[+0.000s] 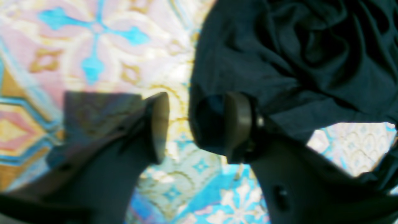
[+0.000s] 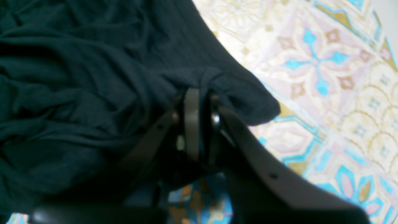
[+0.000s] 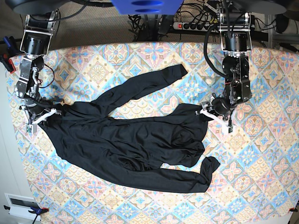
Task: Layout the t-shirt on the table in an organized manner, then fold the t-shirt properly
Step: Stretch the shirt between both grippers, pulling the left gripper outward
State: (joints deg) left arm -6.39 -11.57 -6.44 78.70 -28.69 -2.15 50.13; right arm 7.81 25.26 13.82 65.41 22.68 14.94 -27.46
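Observation:
The black t-shirt [image 3: 135, 140] lies crumpled across the middle of the table [image 3: 261, 168]. One long sleeve reaches up toward the back and another runs along the front. At the shirt's left end my right gripper [image 3: 43, 114] is shut on a bunched fold of the t-shirt [image 2: 77, 87], with the cloth pinched between the pads of the right gripper [image 2: 202, 96]. At the shirt's right corner, my left gripper [image 3: 216, 111] stands open. In the left wrist view the left gripper [image 1: 199, 102] shows patterned table [image 1: 108, 46] between its fingers. The edge of the t-shirt [image 1: 295, 56] drapes against the right finger.
A power strip [image 3: 196, 25] and cables lie behind the table's back edge. A blue clamp [image 3: 7, 46] sits at the left edge. A pale box [image 3: 18, 203] stands off the front left corner. Bare patterned cloth [image 2: 326, 77] shows right of and in front of the shirt.

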